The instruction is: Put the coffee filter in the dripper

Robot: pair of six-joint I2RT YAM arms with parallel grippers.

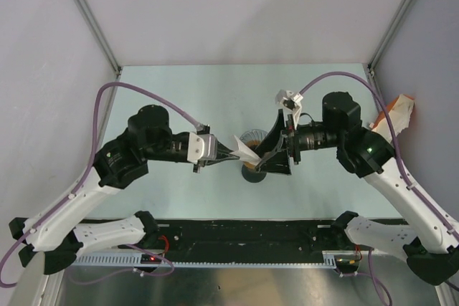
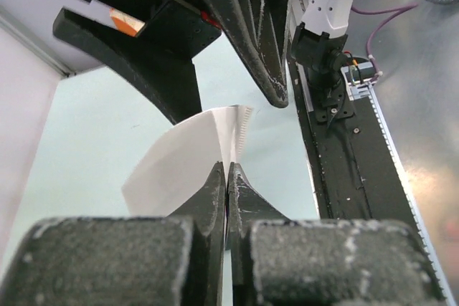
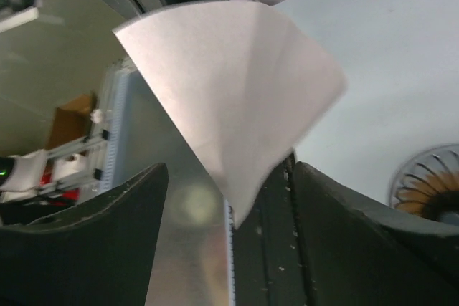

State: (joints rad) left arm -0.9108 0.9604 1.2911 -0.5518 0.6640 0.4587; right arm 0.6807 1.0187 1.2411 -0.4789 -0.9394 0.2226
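Note:
The coffee filter [image 1: 247, 151] is a white paper fan held in the air over the middle of the table. My left gripper [image 1: 233, 154] is shut on its seam edge; in the left wrist view the filter [image 2: 183, 163] fans out beyond the closed gripper [image 2: 228, 168]. My right gripper [image 1: 259, 155] faces it from the right and is open, with the filter's pointed end [image 3: 240, 198] between the spread right gripper [image 3: 229, 171] and touching neither finger. The dripper [image 1: 252, 137], clear and ribbed, stands on the table just behind the filter and shows at the right edge of the right wrist view [image 3: 427, 180].
An orange ring with a dark centre [image 1: 251, 171] is part of the dripper and its stand under the grippers. An orange and white packet [image 1: 396, 114] leans at the right wall. A black rail [image 1: 237, 234] runs along the near table edge. Grey walls close three sides.

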